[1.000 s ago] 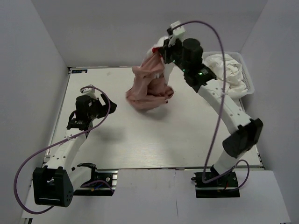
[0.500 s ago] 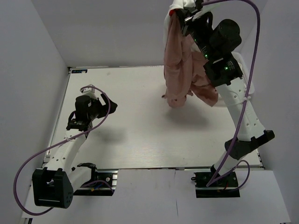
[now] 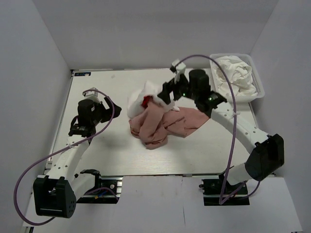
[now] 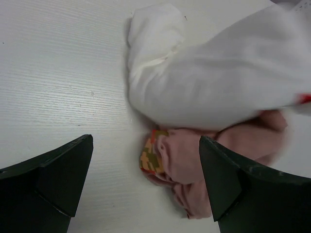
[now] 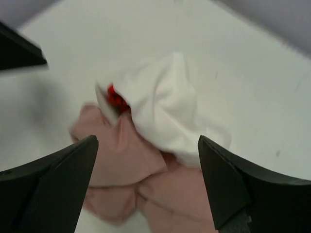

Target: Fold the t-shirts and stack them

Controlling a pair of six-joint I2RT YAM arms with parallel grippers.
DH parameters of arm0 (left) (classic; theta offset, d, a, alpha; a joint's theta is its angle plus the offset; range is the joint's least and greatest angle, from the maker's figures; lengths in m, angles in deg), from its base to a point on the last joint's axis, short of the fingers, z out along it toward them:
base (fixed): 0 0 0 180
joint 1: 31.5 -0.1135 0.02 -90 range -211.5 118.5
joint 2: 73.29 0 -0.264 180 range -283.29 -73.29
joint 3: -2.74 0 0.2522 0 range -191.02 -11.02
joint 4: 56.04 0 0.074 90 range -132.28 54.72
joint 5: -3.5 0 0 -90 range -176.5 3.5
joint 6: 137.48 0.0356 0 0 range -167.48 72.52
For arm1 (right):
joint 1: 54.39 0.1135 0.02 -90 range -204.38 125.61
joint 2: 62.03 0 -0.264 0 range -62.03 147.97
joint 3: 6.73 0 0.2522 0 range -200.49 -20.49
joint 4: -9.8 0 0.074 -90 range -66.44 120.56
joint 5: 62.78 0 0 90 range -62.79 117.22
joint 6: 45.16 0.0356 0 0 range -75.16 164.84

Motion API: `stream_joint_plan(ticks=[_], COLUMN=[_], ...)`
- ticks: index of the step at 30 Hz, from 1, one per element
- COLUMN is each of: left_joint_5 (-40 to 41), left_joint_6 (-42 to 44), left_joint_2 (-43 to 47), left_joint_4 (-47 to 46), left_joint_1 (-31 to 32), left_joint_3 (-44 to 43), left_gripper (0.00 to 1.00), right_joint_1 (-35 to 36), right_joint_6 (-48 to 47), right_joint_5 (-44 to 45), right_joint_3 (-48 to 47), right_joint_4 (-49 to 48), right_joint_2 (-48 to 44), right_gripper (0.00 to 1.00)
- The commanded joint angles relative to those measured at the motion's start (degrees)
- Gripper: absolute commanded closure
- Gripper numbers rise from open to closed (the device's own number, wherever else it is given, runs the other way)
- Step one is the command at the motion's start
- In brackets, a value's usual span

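Right claw [image 5: 148, 141] gapes over pink shirt [image 5: 126, 165], half-hidden beneath white shirt [image 5: 165, 107].

no writing can be read anywhere; the print [image 4: 148, 156] on the dusty-pink t-shirt [image 4: 180, 160] is only coloured blocks.

White plastic lattice basket [image 3: 231, 55] sits in the far corner of the counter [image 3: 146, 155], well off to the right of the right fingers [image 3: 164, 93]. Counter's white with faint grain lines, and plain pale walls [image 3: 121, 34] box it in.
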Motion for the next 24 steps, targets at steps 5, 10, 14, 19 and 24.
stream_joint_plan(ticks=[5, 10, 14, 19, 24], left_joint_5=[0.84, -1.53, -2.59, -0.83, 1.09], left_joint_6=[0.57, 0.04, 0.04, 0.04, 0.04], left_joint_2=[-1.02, -3.92, -5.33, -6.03, -6.03], left_joint_4=[0.13, -0.4, -0.93, -0.4, 0.74], left_joint_1=[0.35, 0.35, 0.35, 0.35, 0.35], left_joint_3=[-1.47, -2.08, -2.08, -2.61, -2.61], left_gripper=[0.0, 0.0, 0.0, 0.0, 0.0], right_joint_1=[0.01, -0.86, 1.59, 6.25, 9.07], right_joint_6=[8.15, 8.15, 7.8, 7.01, 9.72], right_joint_5=[8.53, 14.78, 10.49, 10.45, 19.85], right_joint_3=[14.78, 12.37, -0.14, -12.96, -34.67], right_joint_4=[-10.49, -13.2, -1.77, 3.5, 17.61], right_joint_2=[-10.13, -5.86, 7.65, 22.87, 45.77], right_gripper=[0.1, 0.1, 0.1, 0.1, 0.1])
